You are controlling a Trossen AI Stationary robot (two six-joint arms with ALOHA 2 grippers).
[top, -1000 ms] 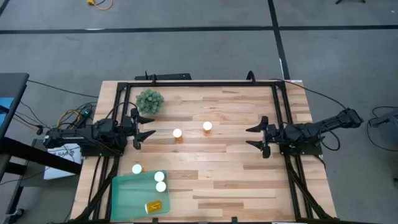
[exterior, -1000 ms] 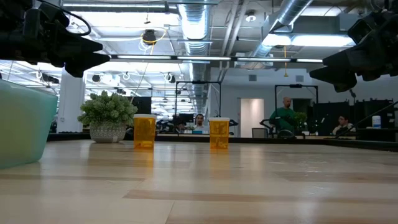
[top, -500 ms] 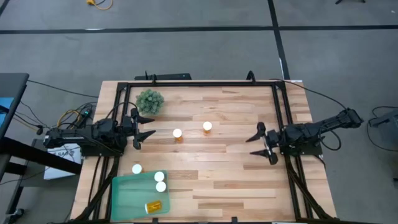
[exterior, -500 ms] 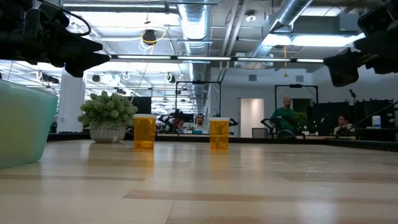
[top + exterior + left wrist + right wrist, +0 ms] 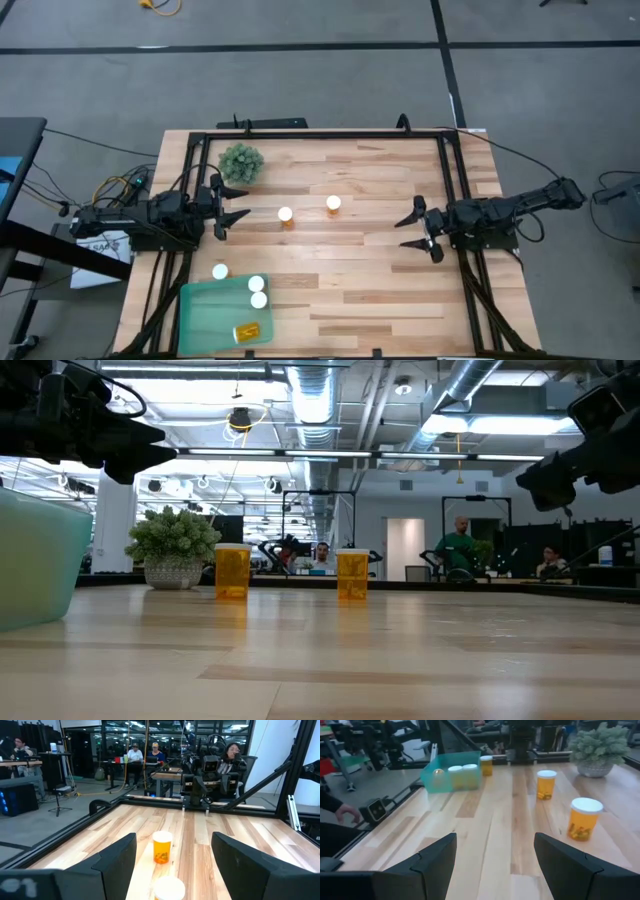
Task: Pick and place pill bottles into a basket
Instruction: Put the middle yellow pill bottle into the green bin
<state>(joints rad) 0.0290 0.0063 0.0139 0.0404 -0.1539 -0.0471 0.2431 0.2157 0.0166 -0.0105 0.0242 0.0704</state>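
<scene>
Two amber pill bottles with white caps stand upright mid-table (image 5: 286,216) (image 5: 333,205); they also show in the low view (image 5: 232,572) (image 5: 352,575). A third bottle (image 5: 220,272) stands just outside the middle of the teal basket's far edge. In the basket two bottles stand (image 5: 256,285) (image 5: 259,299) and one lies on its side (image 5: 247,331). My left gripper (image 5: 238,203) is open and empty, left of the nearer mid-table bottle (image 5: 162,846). My right gripper (image 5: 404,232) is open and empty at the right, facing the bottles (image 5: 583,818) (image 5: 546,784).
A small bushy green plant in a pot (image 5: 241,162) stands at the far left, behind my left gripper. A black frame (image 5: 320,134) runs along the table's edges. A person's hand (image 5: 347,812) shows beyond the table in the right wrist view.
My right gripper has shifted a little toward the table's near edge and stays open. The bottles and the basket have not moved.
</scene>
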